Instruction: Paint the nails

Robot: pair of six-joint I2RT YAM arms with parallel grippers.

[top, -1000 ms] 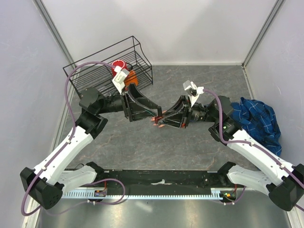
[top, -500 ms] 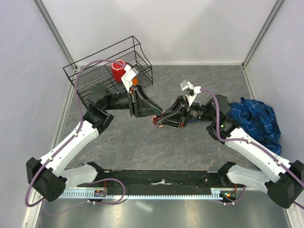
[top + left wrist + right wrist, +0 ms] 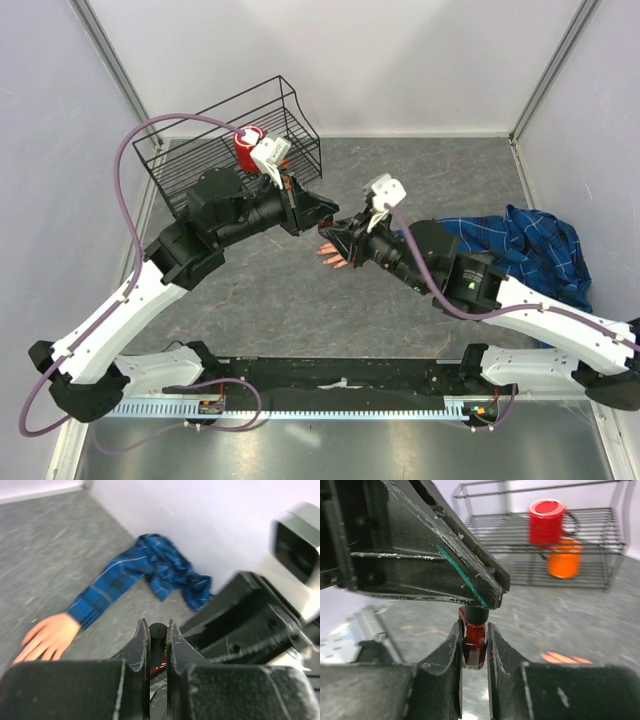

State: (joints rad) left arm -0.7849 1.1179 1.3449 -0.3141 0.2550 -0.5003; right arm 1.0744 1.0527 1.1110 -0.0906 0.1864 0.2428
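The peach fake hand (image 3: 334, 256) lies on the table under both grippers, and its nails are reddish specks at the fingertips (image 3: 322, 254), too small to judge. In the left wrist view the hand (image 3: 47, 637) lies blurred, its blue plaid cuff (image 3: 97, 602) behind it. My right gripper (image 3: 474, 630) is shut on a small dark red polish bottle (image 3: 473, 647), held upright above the table. My left gripper (image 3: 158, 626) is shut on the bottle's black cap (image 3: 158, 629). In the top view the left gripper (image 3: 328, 217) and the right gripper (image 3: 334, 236) meet tip to tip.
A black wire basket (image 3: 200, 165) stands at the back left with a red mug (image 3: 547, 522) and an orange cup (image 3: 563, 557) in it. The plaid sleeve runs into a bunched blue cloth (image 3: 535, 245) by the right wall.
My left gripper has closed from open onto the cap. The left gripper, already at the right gripper, turned and moved a little toward the back, and the right gripper turned and moved a little toward the back with the bottle.
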